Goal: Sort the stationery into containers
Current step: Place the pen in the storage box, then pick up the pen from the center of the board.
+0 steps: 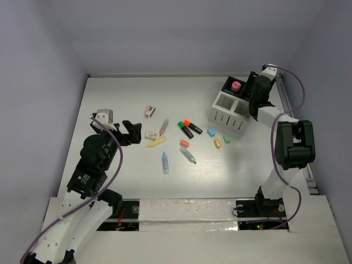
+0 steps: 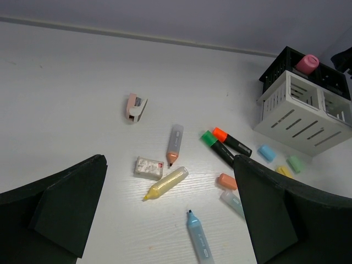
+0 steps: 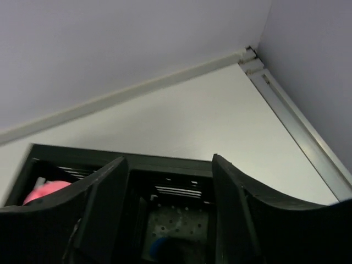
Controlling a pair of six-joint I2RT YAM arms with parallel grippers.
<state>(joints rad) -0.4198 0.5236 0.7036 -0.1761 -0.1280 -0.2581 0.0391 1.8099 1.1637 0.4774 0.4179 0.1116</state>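
Note:
The stationery lies scattered mid-table: a yellow pen [image 2: 166, 183], a blue pen [image 2: 199, 240], a grey pen with an orange tip [image 2: 175, 143], green-capped [image 2: 216, 146] and orange-capped [image 2: 232, 142] black highlighters, a white piece [image 2: 148, 168] and small chunks [image 1: 216, 143]. My left gripper [image 1: 129, 132] hangs open above the table, left of them. The containers are a white slatted box [image 1: 226, 114] joined to a black box [image 1: 229, 83], which holds a pink-capped bottle [image 1: 236, 86]. My right gripper [image 3: 169, 165] stands open over a black compartment with a blue item [image 3: 159, 247] at its bottom.
A pink-and-white stapler-like item [image 1: 150, 111] lies apart, towards the back left. A rail [image 3: 297, 115] runs along the table's right edge beside the containers. The back wall stands just behind the black box.

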